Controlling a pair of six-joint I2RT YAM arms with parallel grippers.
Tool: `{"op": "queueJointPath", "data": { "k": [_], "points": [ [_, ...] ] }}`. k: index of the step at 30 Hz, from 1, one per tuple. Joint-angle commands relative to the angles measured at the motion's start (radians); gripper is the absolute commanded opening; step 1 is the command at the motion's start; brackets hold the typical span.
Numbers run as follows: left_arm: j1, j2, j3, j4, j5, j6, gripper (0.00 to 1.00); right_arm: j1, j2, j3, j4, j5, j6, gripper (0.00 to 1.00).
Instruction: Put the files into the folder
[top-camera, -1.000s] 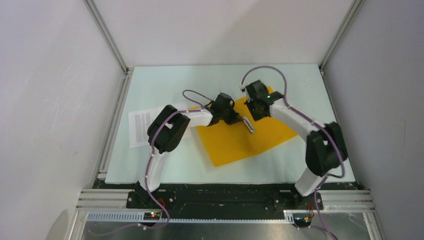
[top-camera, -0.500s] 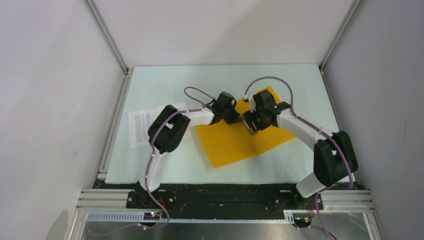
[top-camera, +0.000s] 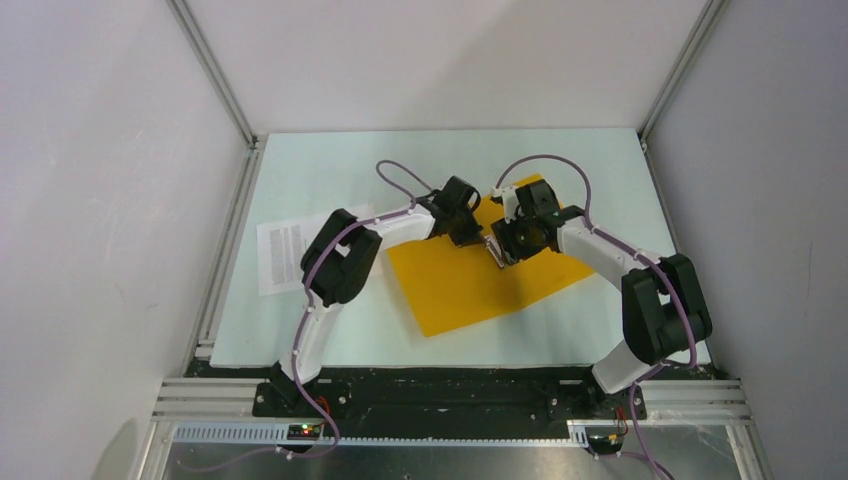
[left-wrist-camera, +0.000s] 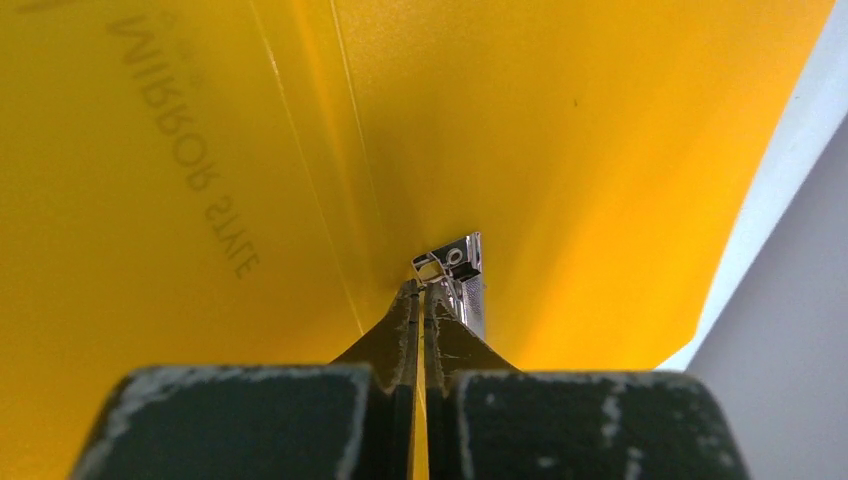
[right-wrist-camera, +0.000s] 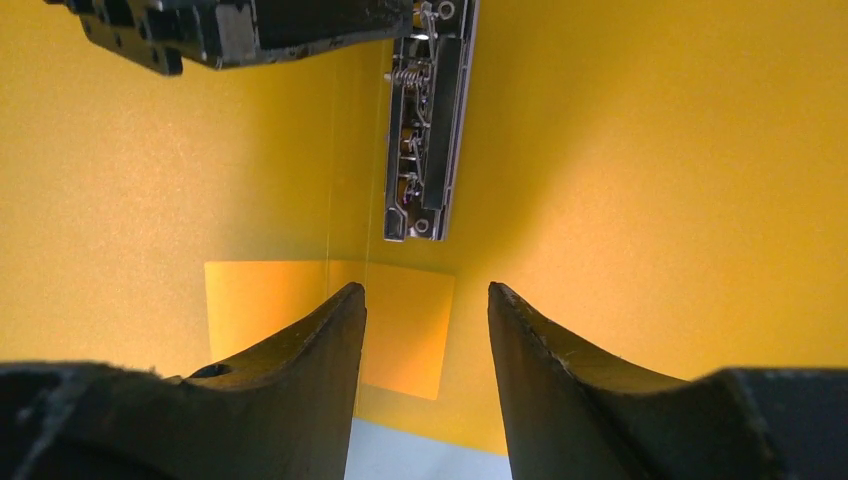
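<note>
Centrally on the worktop (top-camera: 330, 170) lies the folder (top-camera: 470, 285), open and turned at an angle, its clip (right-wrist-camera: 425, 120) running along the inner crease. The files (top-camera: 283, 255) lie flat to the left of it, outside the folder, partly hidden by the left arm's elbow.

Both arms reach in over the folder's far half. The left claw (left-wrist-camera: 421, 292) is closed tight, fingers pressed together, with its tips right at one end of the clip. I cannot tell whether it pinches any part of the clip or only touches it. The right claw (right-wrist-camera: 424, 292) stands about half open with nothing between its fingers. It hangs over the bare yellow inside of the folder, just short of the clip's other end and pointing along it. From above, the two claws sit just beside each other.
</note>
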Motion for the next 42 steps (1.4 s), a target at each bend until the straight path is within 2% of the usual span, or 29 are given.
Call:
{"op": "queueJointPath", "data": {
  "k": [1,6,14,17,19,22,28,29,31,36,42],
  "points": [
    [0.009,-0.027,-0.009,-0.234,-0.123,0.15,0.0,0.008,0.013,0.019,0.068,-0.026,0.02,0.53],
    [0.037,-0.052,-0.018,-0.268,-0.151,0.235,0.0,0.038,0.026,0.035,0.057,-0.046,0.089,0.54],
    [0.019,-0.014,0.043,-0.243,-0.124,0.209,0.01,0.045,0.049,0.036,0.067,-0.101,0.066,0.55],
    [0.018,-0.011,0.042,-0.227,-0.113,0.167,0.29,0.043,0.061,0.035,0.071,-0.108,0.077,0.55],
    [0.019,-0.009,0.039,-0.22,-0.113,0.155,0.38,0.036,0.074,0.036,0.073,-0.123,0.099,0.55],
    [0.017,-0.009,0.037,-0.203,-0.106,0.151,0.42,0.028,0.098,0.043,0.07,-0.135,0.132,0.54],
    [0.016,0.0,0.044,-0.193,-0.097,0.137,0.29,0.044,0.098,0.055,0.085,-0.118,0.129,0.52],
    [0.016,0.0,0.044,-0.193,-0.097,0.127,0.21,0.052,0.094,0.058,0.086,-0.11,0.119,0.51],
    [0.02,0.001,0.041,-0.193,-0.097,0.108,0.14,0.065,0.08,0.062,0.087,-0.095,0.098,0.5],
    [0.023,0.001,0.039,-0.193,-0.074,0.095,0.06,0.101,0.05,0.063,0.105,-0.081,0.05,0.46],
    [0.02,0.006,0.044,-0.193,-0.072,0.092,0.03,0.145,0.072,0.064,0.154,-0.037,0.011,0.41]
  ]
}}
